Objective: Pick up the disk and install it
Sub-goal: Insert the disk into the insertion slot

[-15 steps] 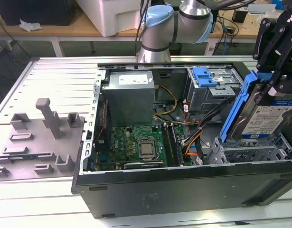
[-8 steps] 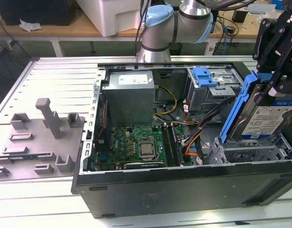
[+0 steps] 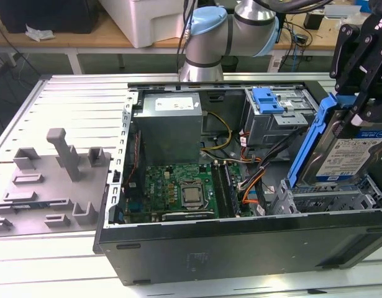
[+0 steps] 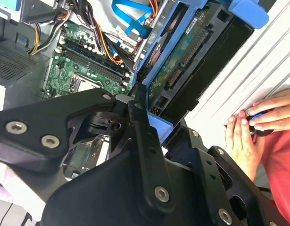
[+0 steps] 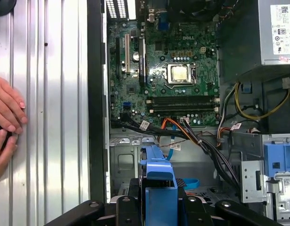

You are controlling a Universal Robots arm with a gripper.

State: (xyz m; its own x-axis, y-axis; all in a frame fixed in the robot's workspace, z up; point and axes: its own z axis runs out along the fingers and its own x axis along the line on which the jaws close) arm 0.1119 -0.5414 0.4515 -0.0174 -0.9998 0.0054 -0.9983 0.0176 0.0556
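The gripper (image 3: 363, 99) hangs over the open computer case (image 3: 240, 248), at the exterior view's right. Its black fingers (image 4: 144, 136) are clamped on the disk (image 3: 343, 155), gripping it by the upper end of its blue bracket (image 5: 159, 188). The disk is in the air, tilted steeply. Its labelled silver face looks out towards the exterior camera, and its green circuit side (image 4: 182, 61) shows in the second wrist view. Its lower end sits right at the grey metal drive cage (image 3: 327, 200) in the corner of the case (whether it touches the metal there, I cannot tell).

Inside the case the green motherboard (image 3: 178, 186) lies flat, with its processor showing. The grey power supply (image 3: 169, 124) sits beyond it, and a bundle of orange, black and yellow cables (image 3: 250, 180) runs between the board and the drive bays. A second blue carrier (image 3: 268, 99) sits in the upper bay at the back.

The case lies on its side on a ribbed metal tabletop (image 3: 54, 105). Right beside it, at the exterior view's left, is a grey fixture (image 3: 60, 167) made of blocks and posts. A person's hands (image 5: 5, 117) rest on the tabletop some way off from the case wall (they show in both wrist views, close together).
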